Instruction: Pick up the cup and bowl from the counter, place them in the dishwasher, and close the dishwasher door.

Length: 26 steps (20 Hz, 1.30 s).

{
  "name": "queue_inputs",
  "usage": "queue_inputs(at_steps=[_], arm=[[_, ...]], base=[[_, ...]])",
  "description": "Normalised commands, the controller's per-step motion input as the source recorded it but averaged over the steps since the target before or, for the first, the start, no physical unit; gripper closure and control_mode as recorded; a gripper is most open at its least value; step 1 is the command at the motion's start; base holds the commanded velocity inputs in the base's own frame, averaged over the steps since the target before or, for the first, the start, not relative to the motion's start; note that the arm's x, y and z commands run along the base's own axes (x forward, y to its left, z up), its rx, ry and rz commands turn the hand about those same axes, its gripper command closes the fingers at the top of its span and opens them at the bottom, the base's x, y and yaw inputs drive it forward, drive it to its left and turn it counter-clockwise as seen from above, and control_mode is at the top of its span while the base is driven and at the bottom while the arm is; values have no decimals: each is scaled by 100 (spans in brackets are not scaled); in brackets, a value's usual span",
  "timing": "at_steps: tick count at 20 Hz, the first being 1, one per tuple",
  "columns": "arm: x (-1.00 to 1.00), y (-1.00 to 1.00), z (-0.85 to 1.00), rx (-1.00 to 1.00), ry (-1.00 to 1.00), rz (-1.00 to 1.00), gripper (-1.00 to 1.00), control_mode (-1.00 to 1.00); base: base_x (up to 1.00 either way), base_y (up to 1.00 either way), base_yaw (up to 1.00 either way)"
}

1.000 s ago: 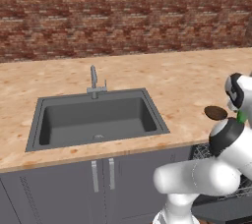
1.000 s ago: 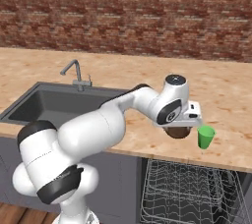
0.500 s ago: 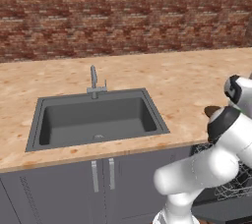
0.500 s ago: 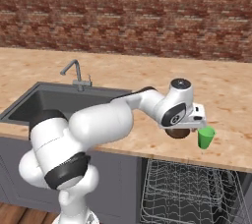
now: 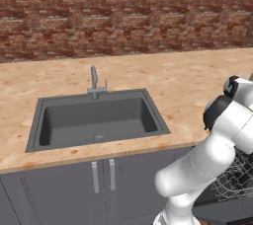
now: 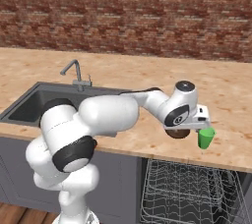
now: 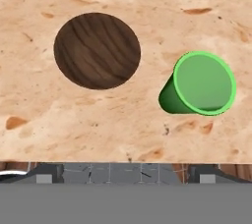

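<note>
Nearest, the grey wire-mesh dishwasher rack (image 6: pixel 189 193) is seen under the counter edge. On the speckled tan counter (image 7: pixel 123 129) the bright green tapered cup (image 7: pixel 199 85) stands upright, mouth up, right of the round dark-brown wooden bowl (image 7: pixel 97 50). Descent should be centred over one vessel. Finger spread cannot be told.

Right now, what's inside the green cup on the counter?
Looking down from the hand view, the cup looks empty: just its green inner wall and bottom. It stands on the counter beside the bowl, apart from it. Whatever is under the cup is covered.
</note>
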Motion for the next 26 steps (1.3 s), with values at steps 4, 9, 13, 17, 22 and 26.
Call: queue_inputs(at_steps=[4, 9, 13, 17, 22, 26], arm=[[19, -16, -16, 0, 0, 0, -100, -100], [22, -16, -12, 0, 0, 0, -100, -100], [21, -19, -9, 0, 0, 0, -100, -100], [17, -20, -11, 0, 0, 0, -100, -100], [20, -21, -12, 0, 0, 0, -100, -100], [19, -17, -15, 0, 0, 0, -100, -100]], base=[[0, 0, 0], [0, 0, 0], [0, 0, 0], [0, 0, 0], [0, 0, 0], [0, 0, 0]])
